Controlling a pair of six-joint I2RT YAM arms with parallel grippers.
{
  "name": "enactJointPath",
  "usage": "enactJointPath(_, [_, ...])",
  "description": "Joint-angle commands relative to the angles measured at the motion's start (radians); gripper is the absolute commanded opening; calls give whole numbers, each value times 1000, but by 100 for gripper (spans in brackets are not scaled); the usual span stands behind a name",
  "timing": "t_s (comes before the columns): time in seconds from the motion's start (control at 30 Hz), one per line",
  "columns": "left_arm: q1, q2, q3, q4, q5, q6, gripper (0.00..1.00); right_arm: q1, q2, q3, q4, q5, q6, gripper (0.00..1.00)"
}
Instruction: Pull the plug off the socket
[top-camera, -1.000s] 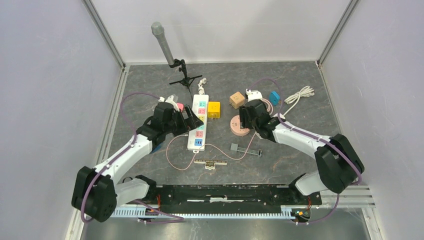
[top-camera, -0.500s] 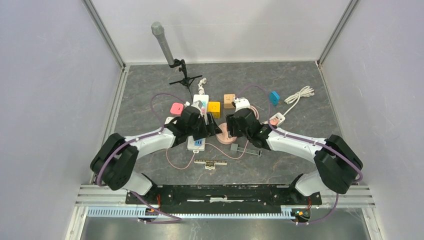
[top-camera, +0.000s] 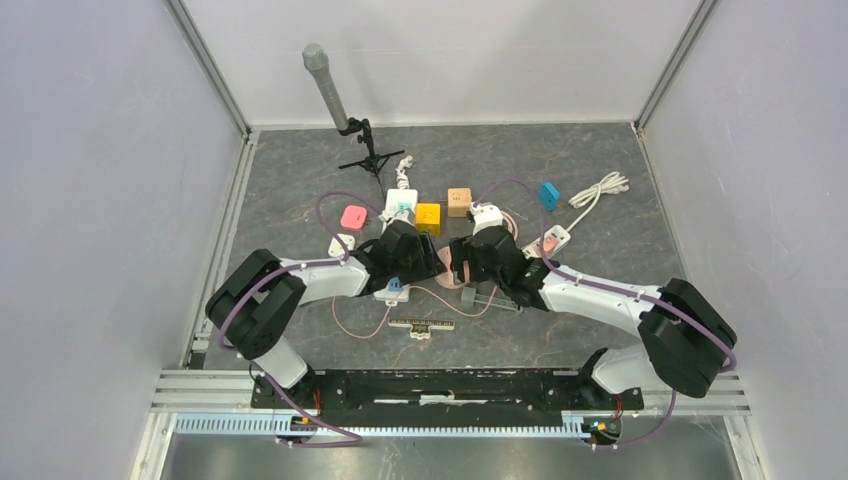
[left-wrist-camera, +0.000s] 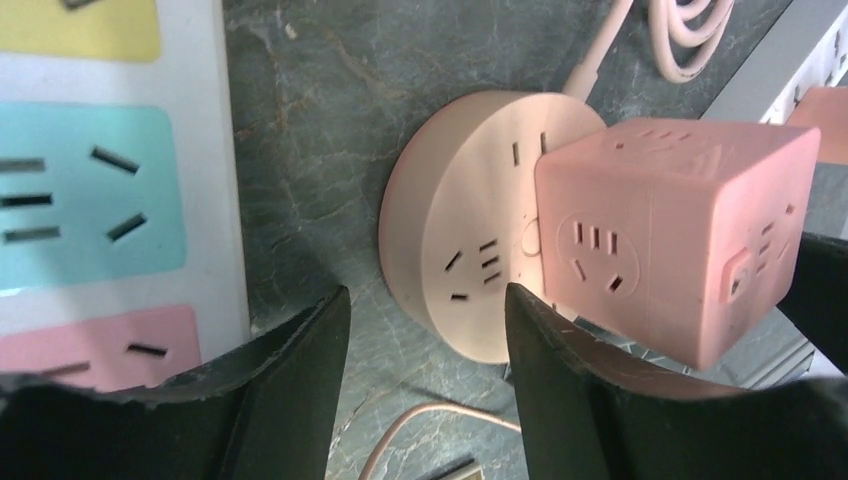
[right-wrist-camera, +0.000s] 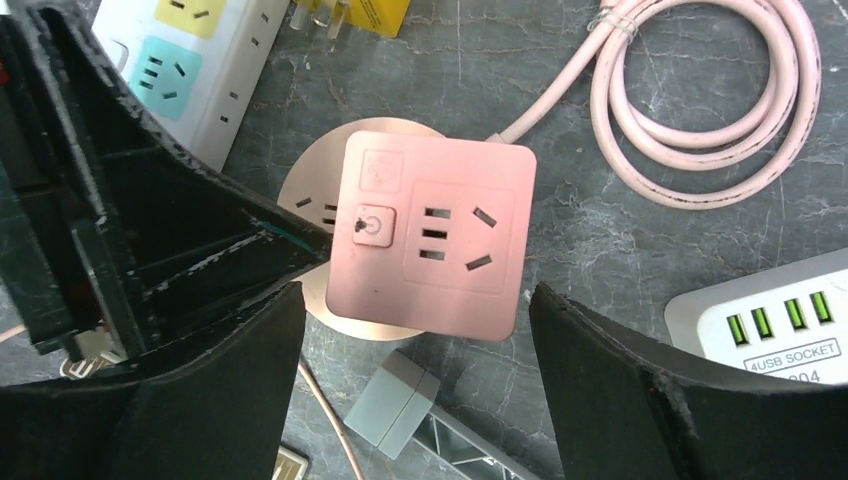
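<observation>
Near the middle of the table (top-camera: 600, 160), I have both arms meeting over the round pink socket (left-wrist-camera: 470, 260), which lies flat just beside the long white power strip (left-wrist-camera: 120, 150), on the right arm's side of it. The pink cube plug (right-wrist-camera: 430, 235) sits on top of the socket and covers part of it; about half of the socket's face shows toward the strip. My right gripper (right-wrist-camera: 417, 290) hangs above the cube with its jaws spread wide, one finger on each side of it. A sliver of the socket shows between the cube and the strip-side finger, and I cannot tell whether the other finger touches. My left gripper (left-wrist-camera: 425, 293) is released too, with its jaws apart and nothing clamped between them. One finger is low over the table between strip and socket, and the other overlaps the socket's near edge close to the cube. The socket's pink cable (right-wrist-camera: 700, 110) lies coiled on the table beyond the cube. A small grey adapter (right-wrist-camera: 400, 400) rests just beside the socket, and a white strip with green ports (right-wrist-camera: 770, 320) lies farther out.
</observation>
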Motion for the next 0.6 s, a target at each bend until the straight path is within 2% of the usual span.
enactJointPath(0.0, [-5,48,62,62,-48,-4,63,5,18,72,24,52,-46,86])
enactJointPath(0.2, [-6,94,57,72,-55,-25,56,5,81,128,-52,117,-8,79])
enactJointPath(0.37, [-6,107,14,72,-52,-25,48,5,117,137,-40,101,-4,64])
enactJointPath(0.57, [-7,133,-33,86,-49,-12,43,6,148,118,-14,85,0,45])
